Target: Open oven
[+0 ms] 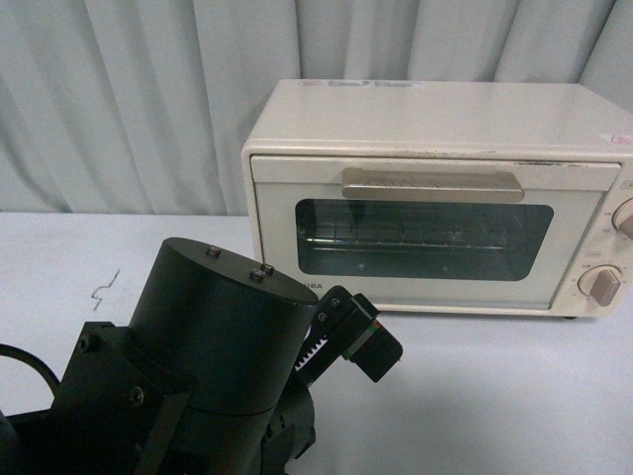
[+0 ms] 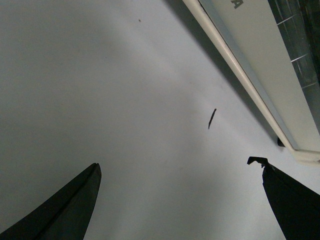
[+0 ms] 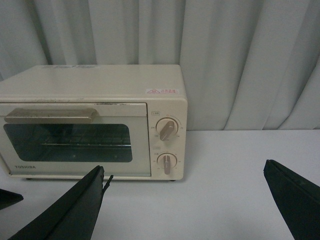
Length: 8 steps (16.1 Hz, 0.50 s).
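Squarely on a white table (image 1: 495,396) before pale curtains (image 1: 119,99) sits the oven (image 1: 435,129), both arms' fingers (image 3: 65,215) apart.

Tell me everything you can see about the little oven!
The oven is a small cream-white box that looks like painted metal. Its door is shut and says TOSHIBA. The door has a dark glass window with a beige bar handle above it, and a wire rack shows inside. Two round knobs sit one above the other beside the door. It stands upright on the white table, before a curtain. Nothing else touches it.
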### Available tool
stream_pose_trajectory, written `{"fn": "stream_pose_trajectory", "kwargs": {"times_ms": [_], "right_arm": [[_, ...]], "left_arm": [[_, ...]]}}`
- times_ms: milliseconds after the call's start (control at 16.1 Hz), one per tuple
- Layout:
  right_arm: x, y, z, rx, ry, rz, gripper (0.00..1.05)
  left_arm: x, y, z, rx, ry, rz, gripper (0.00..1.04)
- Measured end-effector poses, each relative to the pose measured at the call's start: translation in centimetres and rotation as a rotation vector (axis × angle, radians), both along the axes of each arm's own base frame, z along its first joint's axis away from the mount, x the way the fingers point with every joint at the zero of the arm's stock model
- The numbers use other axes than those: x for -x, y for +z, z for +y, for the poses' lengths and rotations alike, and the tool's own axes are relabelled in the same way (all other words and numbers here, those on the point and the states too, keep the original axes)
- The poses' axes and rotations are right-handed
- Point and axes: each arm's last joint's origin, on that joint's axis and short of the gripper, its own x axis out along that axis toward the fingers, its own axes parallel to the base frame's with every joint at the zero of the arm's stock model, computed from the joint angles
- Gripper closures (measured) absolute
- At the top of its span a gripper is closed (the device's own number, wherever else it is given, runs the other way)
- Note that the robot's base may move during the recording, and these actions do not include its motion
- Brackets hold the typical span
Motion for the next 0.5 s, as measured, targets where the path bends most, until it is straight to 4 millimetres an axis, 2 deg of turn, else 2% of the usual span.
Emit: {"fn": "stream_pose_trajectory", "kwargs": {"times_ms": [186, 496], "right_arm": [[0.00, 0.00, 0.00, 0.000, 0.000, 0.000, 0.06], [0.00, 0.00, 0.00, 0.000, 0.000, 0.000, 0.06]], "left_arm": [[0.59, -1.03, 0.54, -0.017, -0.005, 0.034, 0.07], [0.73, -1.17, 0.44, -0.020, -0.011, 0.040, 0.07]]}}
